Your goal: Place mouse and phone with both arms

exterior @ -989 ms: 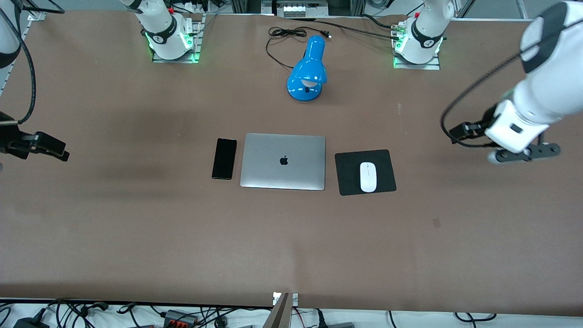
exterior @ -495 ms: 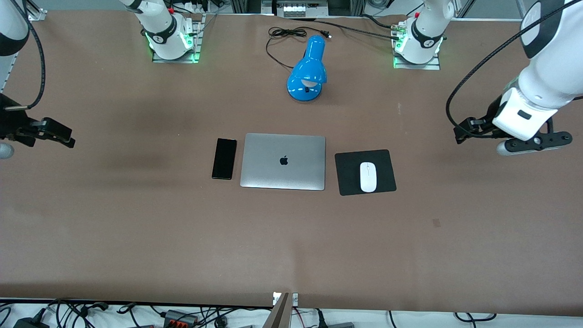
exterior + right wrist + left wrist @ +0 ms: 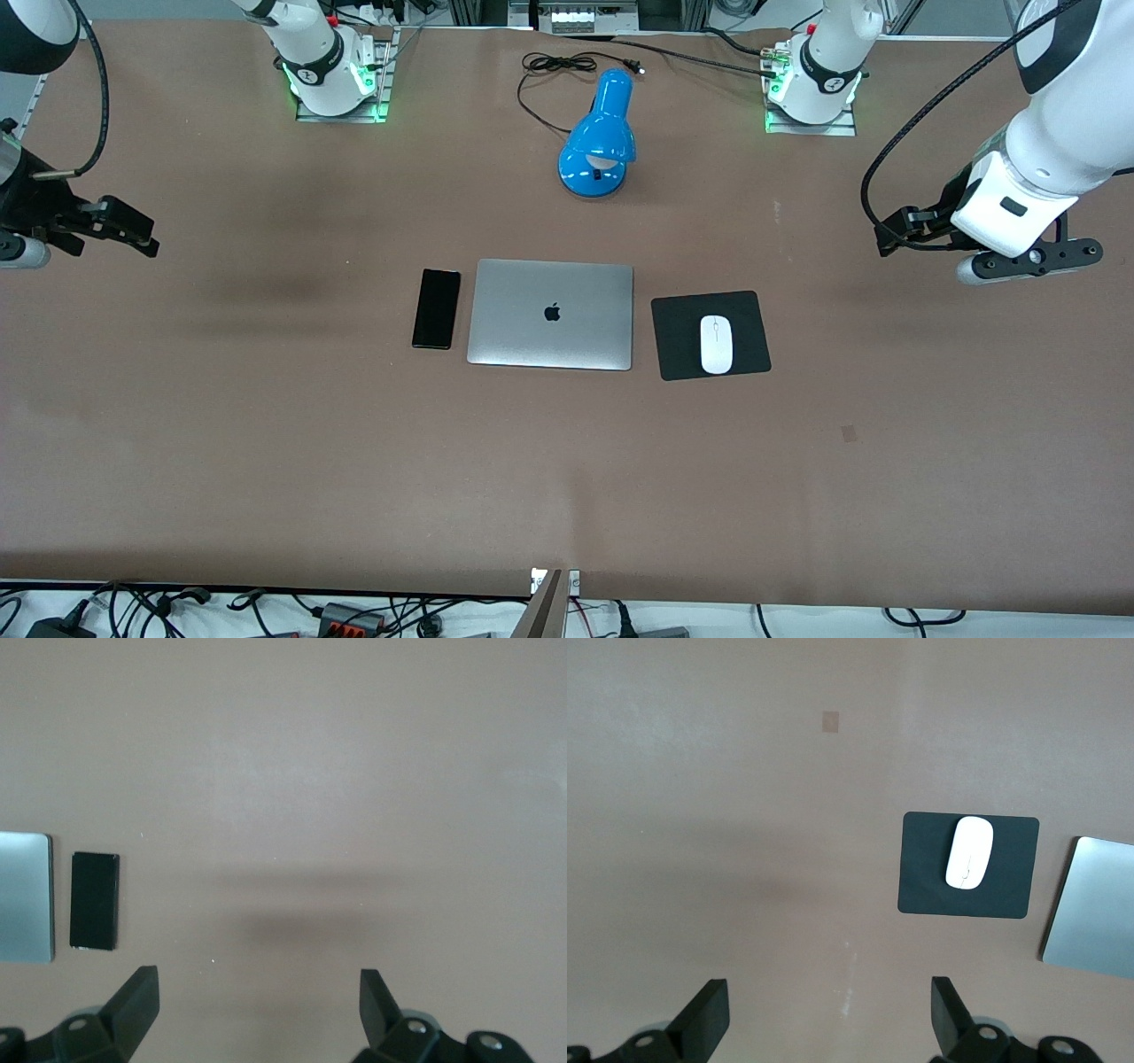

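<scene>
The white mouse point(image 3: 716, 344) lies on a black square pad point(image 3: 678, 341) beside the closed silver laptop point(image 3: 551, 314), toward the left arm's end. The black phone point(image 3: 436, 308) lies flat on the table beside the laptop, toward the right arm's end. My left gripper point(image 3: 1028, 260) is up over bare table near the left arm's end, open and empty point(image 3: 827, 1023). Its wrist view shows the mouse point(image 3: 970, 853). My right gripper point(image 3: 22, 245) is up over bare table at the right arm's end, open and empty point(image 3: 257, 1005). Its wrist view shows the phone point(image 3: 94, 901).
A blue desk lamp point(image 3: 599, 133) lies farther from the front camera than the laptop, its black cord point(image 3: 549, 66) looped near the table edge between the arm bases. A small dark mark point(image 3: 849, 432) is on the brown table nearer the camera.
Both hands have moved away from the front camera toward the bases' side of the table. The mouse, phone and laptop have not moved.
</scene>
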Motion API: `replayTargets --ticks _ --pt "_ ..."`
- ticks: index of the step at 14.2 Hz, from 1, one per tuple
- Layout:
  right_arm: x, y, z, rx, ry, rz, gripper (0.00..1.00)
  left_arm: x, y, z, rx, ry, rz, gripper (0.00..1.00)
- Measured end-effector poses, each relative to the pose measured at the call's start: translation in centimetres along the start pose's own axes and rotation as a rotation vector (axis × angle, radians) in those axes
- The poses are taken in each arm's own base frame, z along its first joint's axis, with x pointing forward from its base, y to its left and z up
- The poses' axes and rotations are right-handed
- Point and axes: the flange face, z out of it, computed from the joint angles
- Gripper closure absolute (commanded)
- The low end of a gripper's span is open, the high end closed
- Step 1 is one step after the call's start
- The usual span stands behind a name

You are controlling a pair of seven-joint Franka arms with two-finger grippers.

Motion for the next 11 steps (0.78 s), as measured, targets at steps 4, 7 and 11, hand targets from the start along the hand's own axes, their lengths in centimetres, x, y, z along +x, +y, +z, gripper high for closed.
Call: replayTargets --ticks 4,7,11 --pt "-0.3 0.3 -0.4 0.0 0.001 0.0 0.0 0.2 -0.4 -0.8 -0.007 0.019 -0.006 0.0" --pt "-0.4 0.5 -0.5 0.0 0.003 0.003 0.0 0.2 0.0 -1.5 -0.012 0.033 0.001 0.0" --pt "-0.4 0.3 -0.6 0.0 0.005 -0.001 0.0 0.1 0.1 -1.5 -0.012 0.033 0.003 0.0"
